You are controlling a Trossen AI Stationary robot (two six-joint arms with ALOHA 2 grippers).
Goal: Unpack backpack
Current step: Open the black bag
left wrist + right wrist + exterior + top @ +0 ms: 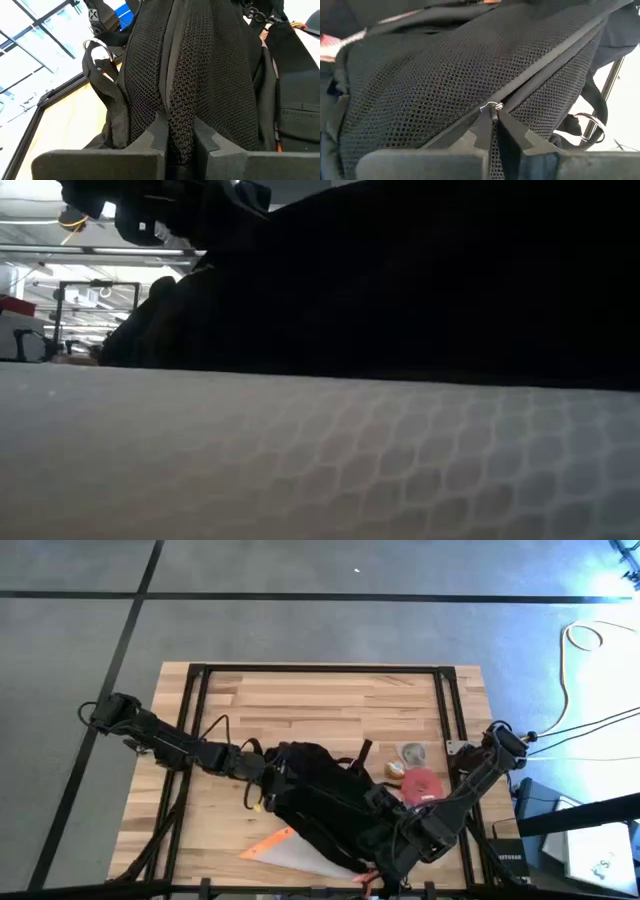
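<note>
While pinched at both ends, backpack [325,802] spans left fingers [156,134] and right fingers [512,131].

Left gripper [179,142] pinches closed on mesh; right gripper [492,131] seemingly clamped too.

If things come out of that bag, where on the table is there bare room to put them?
The far strip of table, beyond the backpack, is bare wood. So is the near-left corner, left of the orange-trimmed pouch. It is crowded mid-table and near-right: both end effectors (left, right) are at the backpack, and a red disc lies beside it.
</note>
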